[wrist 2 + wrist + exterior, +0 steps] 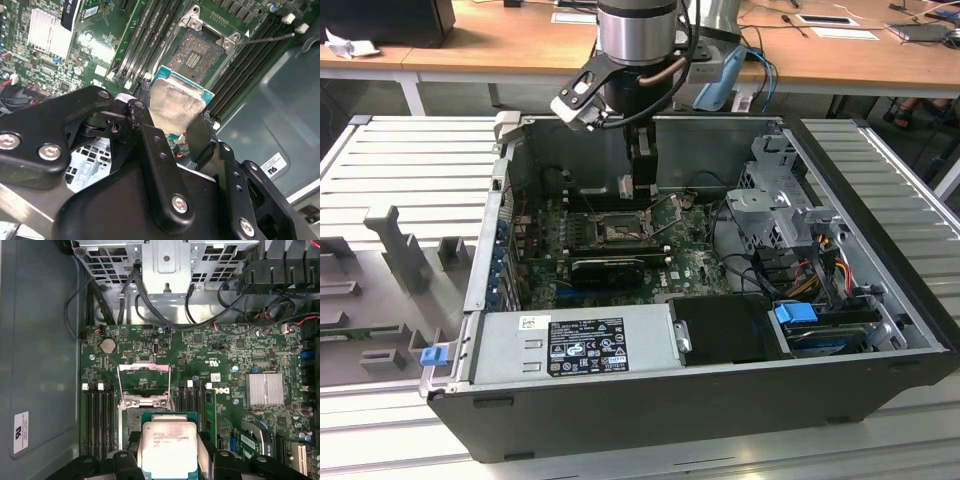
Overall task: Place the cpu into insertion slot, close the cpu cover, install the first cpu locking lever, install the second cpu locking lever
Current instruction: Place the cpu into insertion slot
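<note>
- The gripper [172, 124] is clenched on the chip [176, 102], one finger [145, 125] on each of two opposite edges, with the grey metal top turned up toward the wrist
- In the exterior view the gripper [640, 178] hangs inside the open computer case [880, 250], over the far middle of the green board [690, 262]
- The socket [617, 232] sits on the board just under and a little nearer than the fingers, slightly to the exterior view's left
- In the first wrist view the chip [167, 445] covers one edge of the socket [144, 407], so the rest of the socket lies just ahead of it
- The chip's edges look roughly square to the socket's rim, and I judge it is held above the socket and not yet seated
- The cover [143, 376] stands open on the side of the socket away from the chip, so the contacts [199, 54] lie bare
- A thin wire lever [270, 38] is swung out beside the socket, over the black memory slots [250, 60] — not latched
</note>
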Tool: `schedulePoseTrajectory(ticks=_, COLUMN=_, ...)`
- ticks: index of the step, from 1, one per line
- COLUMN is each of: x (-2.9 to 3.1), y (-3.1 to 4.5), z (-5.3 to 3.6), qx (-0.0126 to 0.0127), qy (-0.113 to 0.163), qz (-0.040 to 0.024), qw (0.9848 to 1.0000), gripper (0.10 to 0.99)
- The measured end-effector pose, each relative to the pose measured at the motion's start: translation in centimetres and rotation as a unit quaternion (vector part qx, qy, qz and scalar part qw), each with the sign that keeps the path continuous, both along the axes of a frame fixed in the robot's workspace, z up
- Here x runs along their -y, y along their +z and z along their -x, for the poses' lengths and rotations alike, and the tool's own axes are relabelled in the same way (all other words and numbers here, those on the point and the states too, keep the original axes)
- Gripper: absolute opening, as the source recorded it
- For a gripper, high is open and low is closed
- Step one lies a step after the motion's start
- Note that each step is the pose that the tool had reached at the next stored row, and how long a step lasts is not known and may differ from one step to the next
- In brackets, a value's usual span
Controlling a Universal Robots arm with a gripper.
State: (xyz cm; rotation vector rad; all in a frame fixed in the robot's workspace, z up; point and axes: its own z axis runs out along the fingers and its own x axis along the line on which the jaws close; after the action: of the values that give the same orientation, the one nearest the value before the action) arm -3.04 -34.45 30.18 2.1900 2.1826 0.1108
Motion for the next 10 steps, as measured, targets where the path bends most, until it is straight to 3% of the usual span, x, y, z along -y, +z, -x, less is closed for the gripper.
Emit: schedulePoseTrajectory(ticks=10, x=-0.09, y=-2.92, z=0.8, qx=0.0003, qy=0.002, qz=-0.0001, qw=1.0, gripper=0.529)
